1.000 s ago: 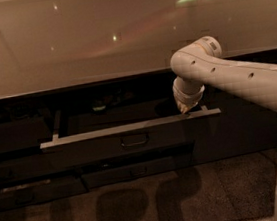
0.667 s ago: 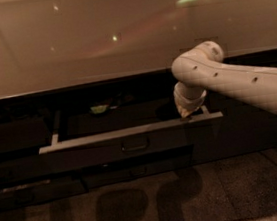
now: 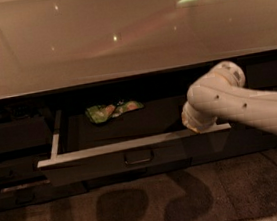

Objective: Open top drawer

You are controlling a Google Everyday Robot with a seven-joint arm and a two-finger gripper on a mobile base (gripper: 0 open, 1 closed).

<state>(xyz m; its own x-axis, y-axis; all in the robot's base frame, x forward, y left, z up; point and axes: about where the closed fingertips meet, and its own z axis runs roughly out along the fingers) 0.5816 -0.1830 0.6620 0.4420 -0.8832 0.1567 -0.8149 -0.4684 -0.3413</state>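
Observation:
The top drawer [image 3: 99, 163] stands pulled out from under the countertop, its dark front carrying a small loop handle [image 3: 138, 157] at the centre. Its pale top edge and left side rail show, and the dark inner floor is visible. A green packet [image 3: 113, 110] lies at the back of the drawer. My gripper [image 3: 196, 123] sits at the right end of the drawer's top edge, at the tip of the white arm [image 3: 248, 104] that comes in from the right. The wrist hides its fingers.
A wide glossy beige countertop [image 3: 119, 34] runs across the top. Lower dark drawer fronts [image 3: 23, 194] sit below at the left. The brown floor [image 3: 150, 206] carries shadows of the robot. A dark cabinet front [image 3: 269, 71] lies to the right behind the arm.
The drawer has slid further out toward the camera, baring more of its inside and the green packet. My gripper has moved with its right end.

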